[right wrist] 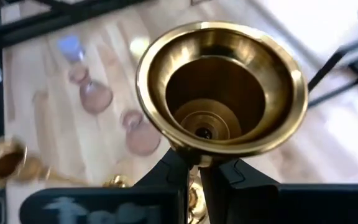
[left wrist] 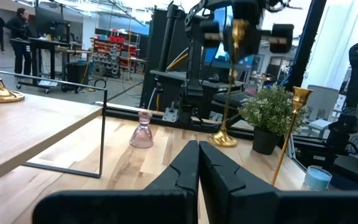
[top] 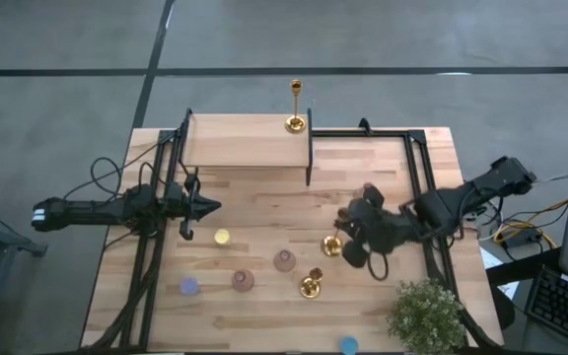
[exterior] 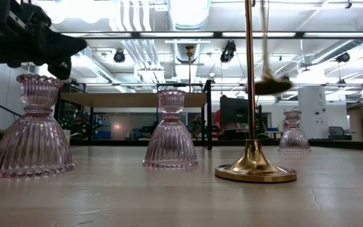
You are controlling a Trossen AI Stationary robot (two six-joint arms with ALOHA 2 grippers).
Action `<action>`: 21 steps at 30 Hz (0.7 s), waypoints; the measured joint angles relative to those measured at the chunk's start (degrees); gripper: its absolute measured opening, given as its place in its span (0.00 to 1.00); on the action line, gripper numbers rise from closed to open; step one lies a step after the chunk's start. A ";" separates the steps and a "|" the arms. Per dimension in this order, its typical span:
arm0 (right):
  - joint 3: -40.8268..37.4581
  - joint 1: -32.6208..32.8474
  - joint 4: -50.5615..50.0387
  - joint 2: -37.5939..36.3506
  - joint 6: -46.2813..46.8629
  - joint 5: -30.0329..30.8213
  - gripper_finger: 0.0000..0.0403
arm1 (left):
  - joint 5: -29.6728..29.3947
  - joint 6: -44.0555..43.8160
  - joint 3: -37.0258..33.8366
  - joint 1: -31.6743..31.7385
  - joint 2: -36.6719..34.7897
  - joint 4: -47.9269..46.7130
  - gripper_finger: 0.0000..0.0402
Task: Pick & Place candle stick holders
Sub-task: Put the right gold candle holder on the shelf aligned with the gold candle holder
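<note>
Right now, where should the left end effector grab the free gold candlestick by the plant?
Probably its thin stem, just under the top cup, coming in level from the left arm's side: the candlestick stands upright, and the plant crowds the other side.

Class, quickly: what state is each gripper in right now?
Left gripper: closed, empty, at the table's left side.
Right gripper: closed on a gold candlestick, lifted.

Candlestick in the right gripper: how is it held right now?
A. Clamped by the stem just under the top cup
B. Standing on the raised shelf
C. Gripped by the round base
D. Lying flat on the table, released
A: in the right wrist view the right gripper is shut on the thin stem of the candlestick, directly below its gold cup.
</note>
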 joint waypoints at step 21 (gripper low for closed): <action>8.67 -14.00 6.29 0.73 -10.58 -10.47 0.03 | -0.43 0.12 0.00 0.03 0.02 0.05 0.04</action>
